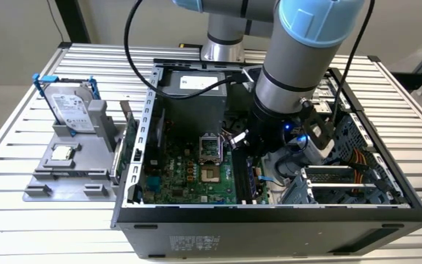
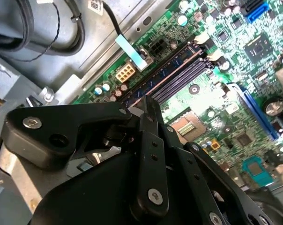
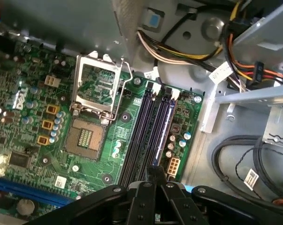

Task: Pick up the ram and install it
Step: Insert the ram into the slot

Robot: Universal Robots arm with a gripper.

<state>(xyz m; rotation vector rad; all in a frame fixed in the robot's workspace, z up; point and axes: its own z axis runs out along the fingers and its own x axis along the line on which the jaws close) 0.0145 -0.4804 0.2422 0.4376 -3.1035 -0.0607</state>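
On the motherboard [image 1: 20, 231], a memory slot holds what I take for the ram [image 1: 118, 160]. It is a thin stick standing on edge, inside the open computer case [image 1: 270, 220]. It should be light, stiff and fragile, so it is best gripped by its flat faces at mid-length, clear of the contacts.

The pincer [image 3: 155, 176] hangs above the memory slots [image 3: 148, 126]. It is drawn narrow with its tips together, and nothing shows between them. Far left, the hard drive [image 1: 72, 110] stands upright in a grey holder.
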